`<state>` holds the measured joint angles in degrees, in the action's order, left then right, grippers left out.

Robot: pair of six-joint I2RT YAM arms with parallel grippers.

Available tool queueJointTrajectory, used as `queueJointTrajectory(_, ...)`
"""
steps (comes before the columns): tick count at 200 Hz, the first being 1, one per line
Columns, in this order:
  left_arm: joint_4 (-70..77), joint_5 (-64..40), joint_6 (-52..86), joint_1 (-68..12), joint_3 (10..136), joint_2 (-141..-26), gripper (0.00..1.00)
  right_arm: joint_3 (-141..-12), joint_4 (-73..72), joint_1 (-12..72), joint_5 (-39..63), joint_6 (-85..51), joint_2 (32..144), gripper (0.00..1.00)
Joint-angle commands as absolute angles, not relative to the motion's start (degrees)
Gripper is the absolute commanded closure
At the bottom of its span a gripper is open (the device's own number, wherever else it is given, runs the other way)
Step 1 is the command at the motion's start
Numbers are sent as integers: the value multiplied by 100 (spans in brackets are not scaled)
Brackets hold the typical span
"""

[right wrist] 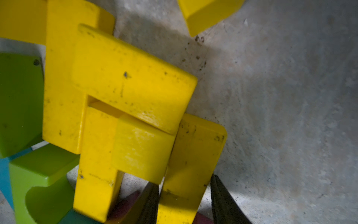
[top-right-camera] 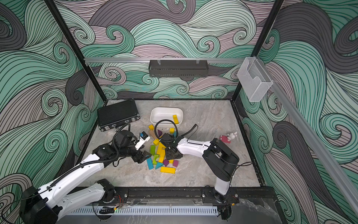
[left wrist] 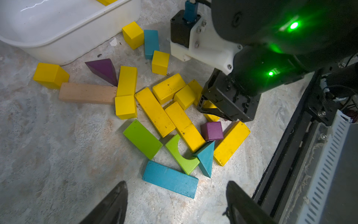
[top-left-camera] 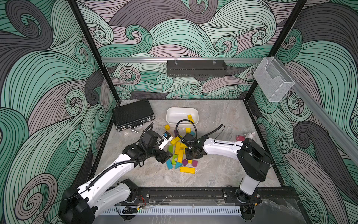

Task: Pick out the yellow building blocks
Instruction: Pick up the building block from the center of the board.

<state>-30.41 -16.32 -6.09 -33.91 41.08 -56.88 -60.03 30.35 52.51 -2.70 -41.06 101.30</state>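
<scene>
Right gripper (right wrist: 184, 181): lowered to the table (right wrist: 271, 116), jaws astride one yellow bar (right wrist: 190, 155) across its narrow width, the span easiest to pinch; whether they already bear on it cannot be told.
Yellow bar: lies flat at the cluster's edge, one side against a small yellow block (right wrist: 141, 149), the other facing bare table, leaving room for a finger.
Yellow blocks (left wrist: 155, 110): mostly clustered on the table near the white bin (top-left-camera: 182, 108); a single yellow block (top-left-camera: 190, 118) already lies inside, so most of the sorting seems to remain.
White bin: set near the cluster, presumably to keep each carry short.
Other pieces: green block (left wrist: 142, 138), blue block (left wrist: 170, 179), purple cube (left wrist: 212, 131) and tan bar (left wrist: 87, 93) lie among or beside the yellow ones; these should stay behind.
Left gripper (left wrist: 176, 194): jaws wide apart and empty, hovering beside the cluster, apparently clear of the working arm.
</scene>
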Motion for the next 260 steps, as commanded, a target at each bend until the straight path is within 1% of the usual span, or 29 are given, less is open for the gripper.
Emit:
queueJointTrajectory(1, -3042, -1775, -668, -3437, 4147, -5782, 21, -5907, 3086, 5265, -456, -4087, 10203, 57)
queueJointTrajectory(63, -3043, -1781, -694, -3437, 4161, -5876, 21, -5933, 3089, 5186, -458, -3955, 10249, 67)
queueJointTrajectory(99, -3043, -1786, -704, -3434, 4170, -5929, 21, -5754, 3050, 5116, -498, -3989, 10081, 69)
queueJointTrajectory(130, -3063, -1784, -703, -3426, 4192, -5981, 21, -5595, 2938, 5055, -543, -4069, 9892, 75)
queueJointTrajectory(193, -3076, -1637, -747, -3422, 4145, -5837, 21, -5596, 2893, 4966, -675, -3996, 9588, 83)
queueJointTrajectory(220, -3076, -1589, -790, -3428, 4157, -5792, 21, -5590, 2892, 4957, -722, -3955, 9459, 85)
queueJointTrajectory(260, -3061, -1623, -748, -3428, 4184, -5768, 21, -5598, 2943, 4961, -782, -3948, 9327, 85)
